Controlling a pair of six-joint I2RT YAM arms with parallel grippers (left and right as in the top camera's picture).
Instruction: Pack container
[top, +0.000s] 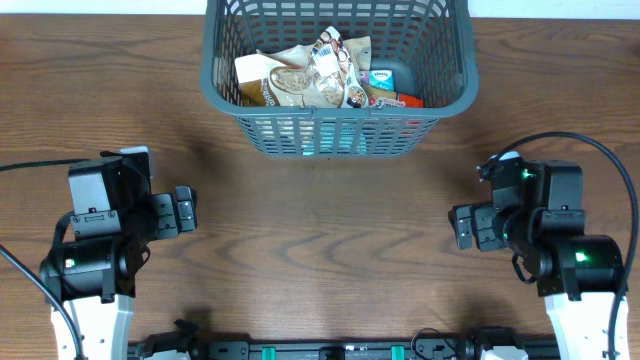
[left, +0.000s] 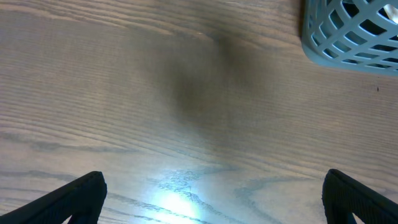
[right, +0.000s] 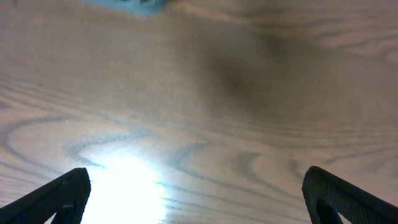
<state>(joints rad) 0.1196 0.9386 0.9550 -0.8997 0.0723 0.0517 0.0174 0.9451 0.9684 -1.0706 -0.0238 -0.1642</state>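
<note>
The left gripper (top: 185, 212) sits short of the container (top: 340, 135) and off its left end. Its jaws are spread wide in the left wrist view, with only bare wood between the dark fingers (left: 81, 196), so it holds nothing. From there the container lies ahead and to the right, and just its rounded corner (left: 348, 37) shows at that view's upper right. The container stands at the far middle of the table (top: 320, 260), its long axis running left to right across the two arms. It is a grey-blue plastic basket with slotted lattice walls and a thick, smooth rim. Inside lies a loose heap of crinkled packets (top: 310, 75), tan and white toward the left and small red and blue ones toward the right. The right gripper (top: 462, 228) is moving short of the container's right end, also wide open and empty over glossy, strongly grained wood. For it the container is ahead and to the left. Neither arm looks clearly nearer. No packet shows outside the container, so the packing appears largely finished.
</note>
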